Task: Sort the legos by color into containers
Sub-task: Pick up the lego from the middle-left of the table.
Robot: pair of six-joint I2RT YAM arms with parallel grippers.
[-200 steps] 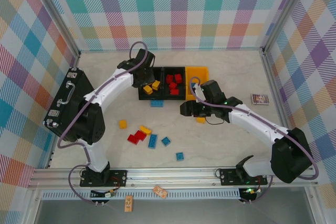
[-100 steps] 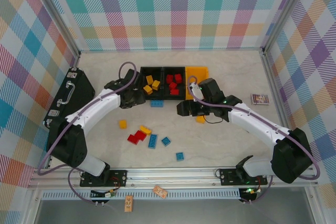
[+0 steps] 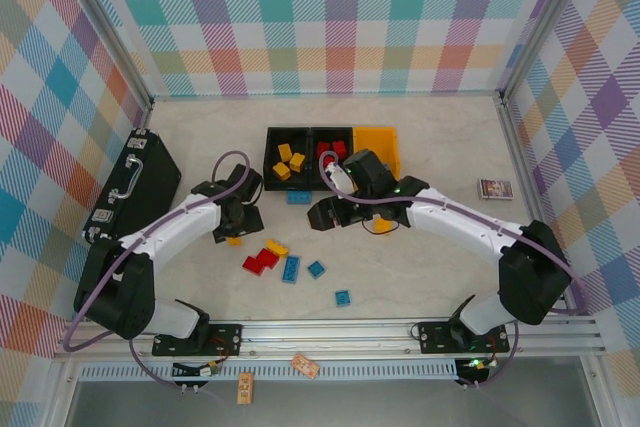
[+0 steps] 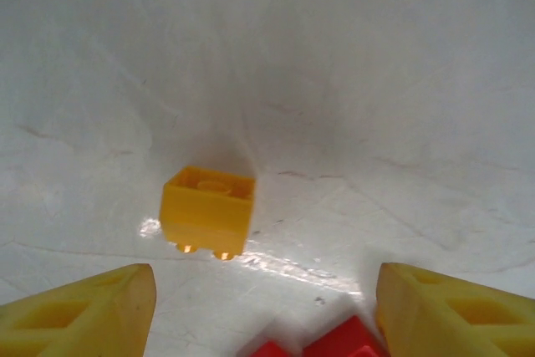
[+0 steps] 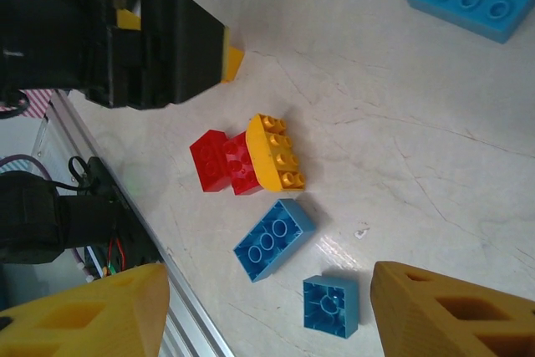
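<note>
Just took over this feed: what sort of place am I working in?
Probably a lab robot test cell: pastel plaid walls on an aluminium frame enclose a pale marble-look tabletop bearing small plastic toy bricks.

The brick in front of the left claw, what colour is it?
Yellow brick, clearest in left wrist view.

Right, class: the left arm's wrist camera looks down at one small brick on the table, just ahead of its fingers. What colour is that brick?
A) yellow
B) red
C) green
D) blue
A: the yellow brick sits on the pale table ahead of the left gripper, whose jaws stand apart with nothing between them. The only red is a pair of red bricks at the bottom edge.
</note>
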